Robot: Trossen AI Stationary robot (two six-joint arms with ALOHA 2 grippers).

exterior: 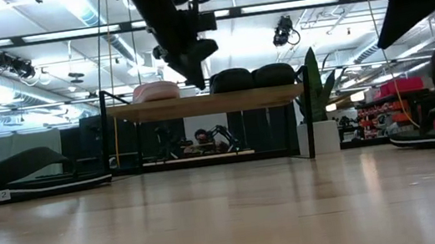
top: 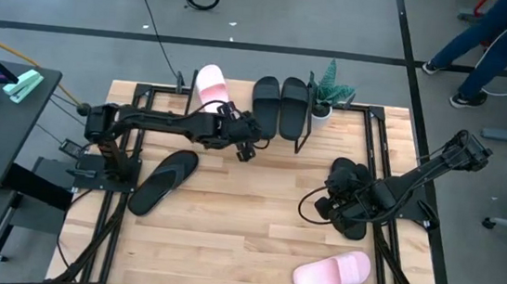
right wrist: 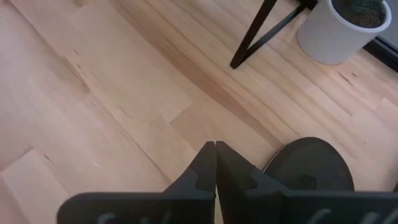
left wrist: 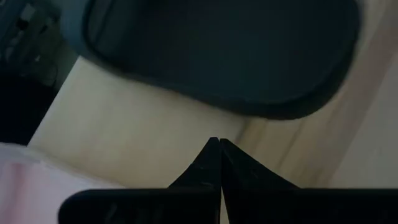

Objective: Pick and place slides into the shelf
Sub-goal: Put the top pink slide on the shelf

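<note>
**A:** Closest to your low camera lies bare wooden tabletop (exterior: 231,221), with black slides at either edge of that view. Start at the claws?

**B:** Yes. Your left gripper (top: 245,147) has its fingers pressed together, tips meeting in the left wrist view (left wrist: 216,163), and it holds nothing. It hangs just in front of the shelf (top: 238,113), at the shelf's near edge, below the gap between the pink slide on the shelf (top: 210,86) and the pair of black slides (top: 278,106) resting side by side on the plank.

**A:** And the other arm?

**B:** Your right gripper (top: 324,208) is pinched closed as well, empty, well away from the shelf toward the table's right side. A black slide (right wrist: 309,163) sits just beside its fingers, part of the dark heap under that arm.

**A:** What else is off the shelf?

**B:** One black slide (top: 163,181) lies in front of the shelf's left end, angled. A second pink slide (top: 332,272) lies far from the shelf, near the table's front edge. A potted plant (top: 328,95) stands just beside the shelf's right end, its white pot next to the shelf's black leg (right wrist: 264,32).
</note>
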